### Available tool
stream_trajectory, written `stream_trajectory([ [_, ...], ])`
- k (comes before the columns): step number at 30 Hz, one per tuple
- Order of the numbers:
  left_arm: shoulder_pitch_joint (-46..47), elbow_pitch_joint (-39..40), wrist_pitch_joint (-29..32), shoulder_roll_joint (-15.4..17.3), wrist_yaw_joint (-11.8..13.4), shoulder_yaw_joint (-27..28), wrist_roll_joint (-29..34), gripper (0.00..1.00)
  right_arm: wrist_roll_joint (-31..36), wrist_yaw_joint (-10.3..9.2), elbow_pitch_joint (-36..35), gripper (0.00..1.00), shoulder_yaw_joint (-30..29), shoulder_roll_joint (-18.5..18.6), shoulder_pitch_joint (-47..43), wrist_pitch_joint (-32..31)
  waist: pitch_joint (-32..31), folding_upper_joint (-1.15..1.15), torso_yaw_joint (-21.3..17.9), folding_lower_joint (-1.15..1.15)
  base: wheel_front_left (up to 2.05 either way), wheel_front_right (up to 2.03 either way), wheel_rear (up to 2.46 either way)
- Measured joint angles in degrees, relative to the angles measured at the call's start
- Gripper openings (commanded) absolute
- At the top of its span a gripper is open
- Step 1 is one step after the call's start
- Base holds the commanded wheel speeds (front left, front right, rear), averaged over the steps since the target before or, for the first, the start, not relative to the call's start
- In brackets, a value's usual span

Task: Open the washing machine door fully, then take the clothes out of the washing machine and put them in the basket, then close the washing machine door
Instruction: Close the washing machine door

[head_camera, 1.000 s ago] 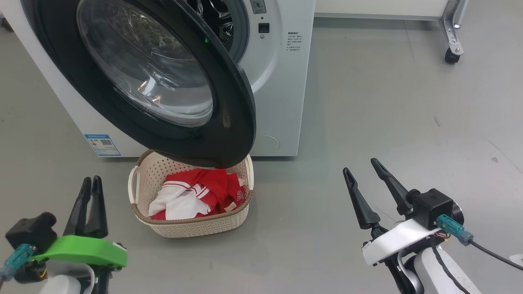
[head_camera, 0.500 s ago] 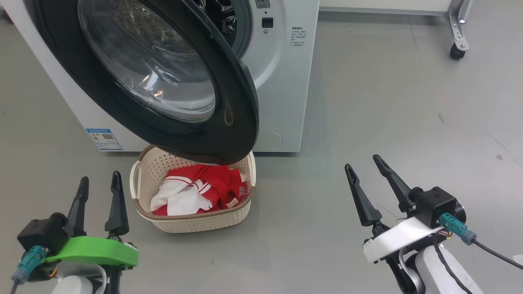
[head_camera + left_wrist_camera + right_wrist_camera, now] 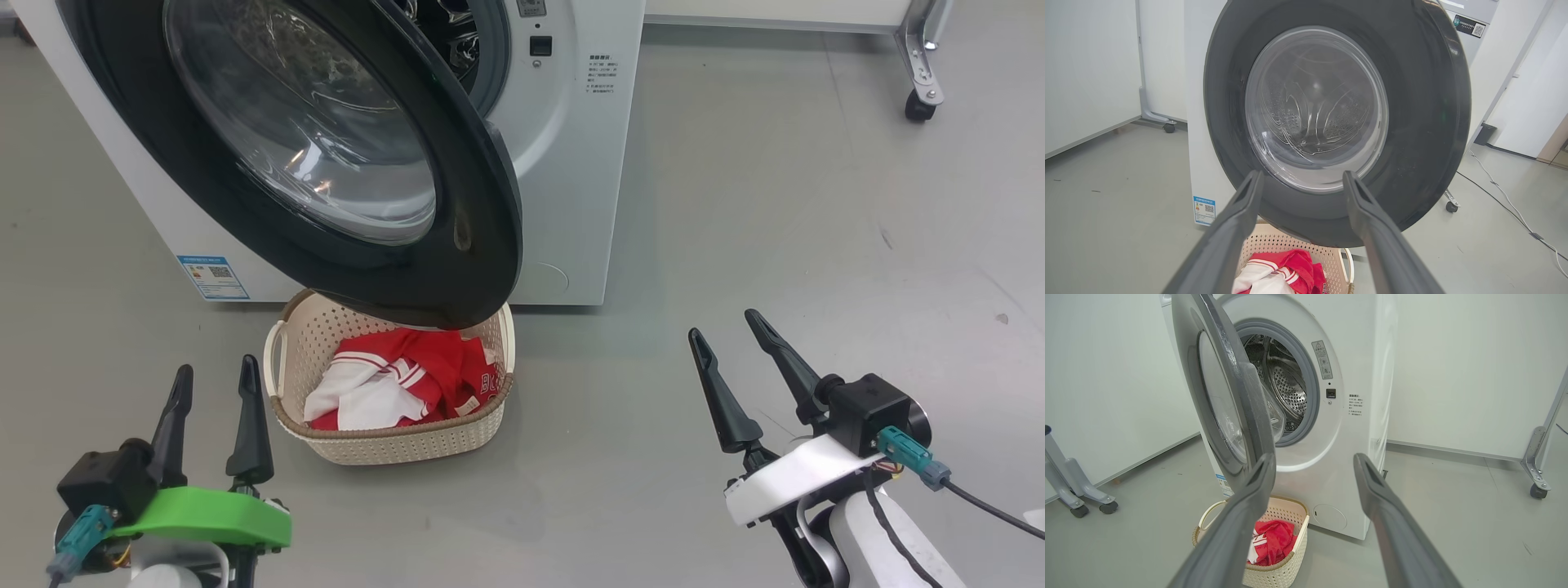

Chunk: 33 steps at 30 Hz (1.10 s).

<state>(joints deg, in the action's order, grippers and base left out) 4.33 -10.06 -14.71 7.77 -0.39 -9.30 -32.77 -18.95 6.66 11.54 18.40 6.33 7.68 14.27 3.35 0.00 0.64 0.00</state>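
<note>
The white washing machine (image 3: pixel 563 163) stands with its black-rimmed door (image 3: pixel 469 196) swung out over the cream basket (image 3: pixel 392 445) on the floor. Red and white clothes (image 3: pixel 400 388) lie in the basket. My left gripper (image 3: pixel 214 380) is open and empty at the lower left, just left of the basket. My right gripper (image 3: pixel 722 327) hangs open and empty over bare floor at the right. The left wrist view faces the door (image 3: pixel 1425 122) glass with the clothes (image 3: pixel 1282 273) below. The right wrist view shows the steel drum (image 3: pixel 1286 384) behind the door (image 3: pixel 1237 404), and the basket (image 3: pixel 1286 559).
A wheeled metal frame leg (image 3: pixel 922 82) stands at the back right, and another (image 3: pixel 1073 490) at the left in the right wrist view. A cable (image 3: pixel 1506 204) runs over the floor right of the machine. Grey floor (image 3: pixel 816 229) stretches right of the washer.
My left gripper's fingers have spread wide open and shifted a little right. The head view has shifted slightly. The right gripper, door and basket stay as they were.
</note>
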Motion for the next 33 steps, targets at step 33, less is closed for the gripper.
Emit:
stream_trajectory([
  [33,-1.15,-1.23,0.0,-1.62,-3.44,-0.02,4.14,1.0,1.38,-3.31,0.64,1.0,-5.01,-0.86,-1.19,0.01,-0.91,0.0,-0.46,0.0,0.0,0.0,0.0],
])
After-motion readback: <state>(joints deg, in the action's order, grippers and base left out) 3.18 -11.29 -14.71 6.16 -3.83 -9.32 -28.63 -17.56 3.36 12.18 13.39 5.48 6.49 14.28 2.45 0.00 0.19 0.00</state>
